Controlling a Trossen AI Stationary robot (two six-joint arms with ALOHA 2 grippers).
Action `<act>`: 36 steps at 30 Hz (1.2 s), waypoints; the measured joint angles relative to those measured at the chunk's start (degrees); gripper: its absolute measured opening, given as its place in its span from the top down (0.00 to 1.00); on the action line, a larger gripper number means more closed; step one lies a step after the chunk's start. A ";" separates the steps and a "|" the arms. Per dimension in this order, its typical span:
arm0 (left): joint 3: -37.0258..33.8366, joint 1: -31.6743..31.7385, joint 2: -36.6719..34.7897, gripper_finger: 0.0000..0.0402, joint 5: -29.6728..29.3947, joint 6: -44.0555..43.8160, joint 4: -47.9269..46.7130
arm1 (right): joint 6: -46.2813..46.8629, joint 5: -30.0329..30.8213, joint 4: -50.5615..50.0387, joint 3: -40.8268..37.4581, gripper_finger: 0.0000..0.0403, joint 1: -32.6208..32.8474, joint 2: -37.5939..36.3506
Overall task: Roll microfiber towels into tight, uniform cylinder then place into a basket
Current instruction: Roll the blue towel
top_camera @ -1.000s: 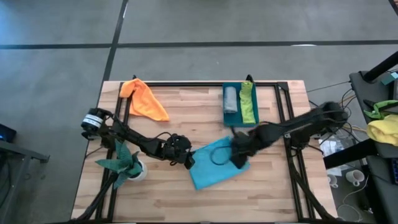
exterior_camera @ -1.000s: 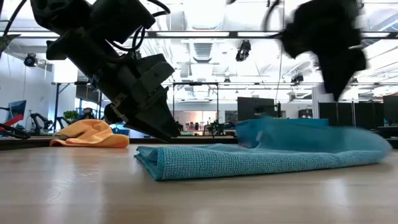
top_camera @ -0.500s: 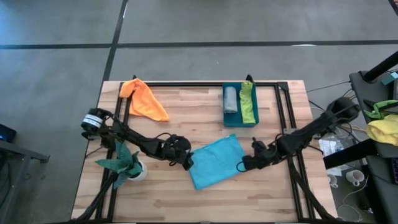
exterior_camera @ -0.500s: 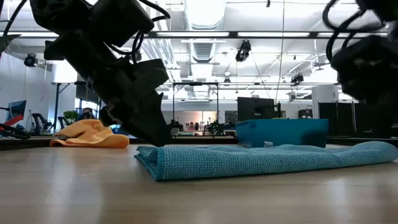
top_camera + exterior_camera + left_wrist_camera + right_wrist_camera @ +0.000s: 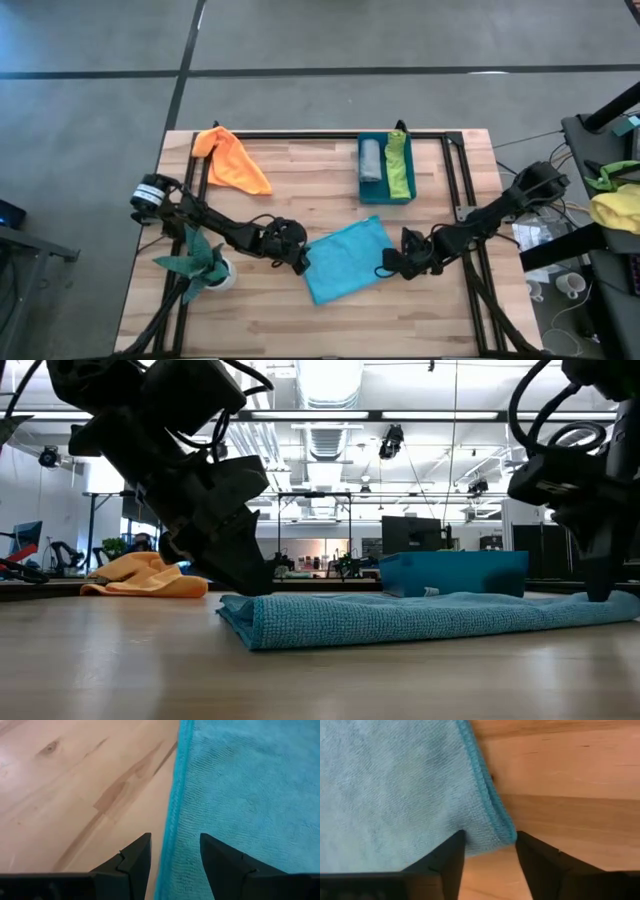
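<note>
1. Here, at the table's [image 5: 330,325] left edge, a leafy plant in a white pot [image 5: 205,265] stands partly under the left arm, its leaves hiding part of the pot.
2. The orange towel [image 5: 232,160] lies crumpled near the far left corner; in the low view only its top shows above the table line.
3. The left gripper [image 5: 300,262] is down at the left edge of the turquoise towel [image 5: 345,260]. Its wrist view shows the two fingers [image 5: 131,865] apart, straddling the towel's hemmed edge with nothing pinched between them; whether the tips touch the cloth or the wood cannot be told.
4. The turquoise towel lies flat and unrolled at the table's middle, front of the basket [image 5: 385,194]; in the low view its near edge looks folded double.
5. The teal basket sits at the far side, holding a grey towel [image 5: 371,160] and a lime green towel [image 5: 400,168] side by side; how tightly they are rolled is hard to make out.
6. The right gripper [image 5: 392,268] is at the towel's right corner, fingers [image 5: 445,865] apart around the corner hem, not closed on it.
7. A yellow and green cloth heap [image 5: 615,200] lies off the table, cut by the right border.
</note>
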 joint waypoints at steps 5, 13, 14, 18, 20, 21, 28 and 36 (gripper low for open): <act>0.00 -0.02 0.00 0.62 0.91 -0.02 -0.59 | -0.79 3.35 -0.30 -0.13 0.83 0.00 -0.11; 0.00 -0.07 0.00 0.62 6.44 0.02 -0.42 | -16.94 7.26 -13.10 7.18 0.97 0.15 0.09; 0.00 -0.10 0.00 0.62 6.59 0.02 -0.48 | -20.37 7.36 -15.20 8.67 0.97 0.07 0.35; 0.00 -0.10 0.00 0.62 6.69 0.02 -0.55 | -32.55 7.41 -25.38 14.56 0.97 0.22 3.60; -0.02 0.07 0.00 0.62 6.69 0.02 -0.54 | -38.82 7.38 -28.62 17.55 0.97 0.17 6.80; -0.04 0.10 0.00 0.62 6.71 0.02 -0.50 | -42.22 7.37 -29.11 19.11 0.97 0.11 8.71; 0.20 0.14 0.00 0.62 6.74 0.02 -0.37 | -58.08 6.97 -31.33 34.18 0.97 0.07 26.22; 0.20 -0.06 0.00 0.62 8.35 -0.01 -0.41 | -64.57 7.40 -36.85 48.15 0.97 0.50 38.26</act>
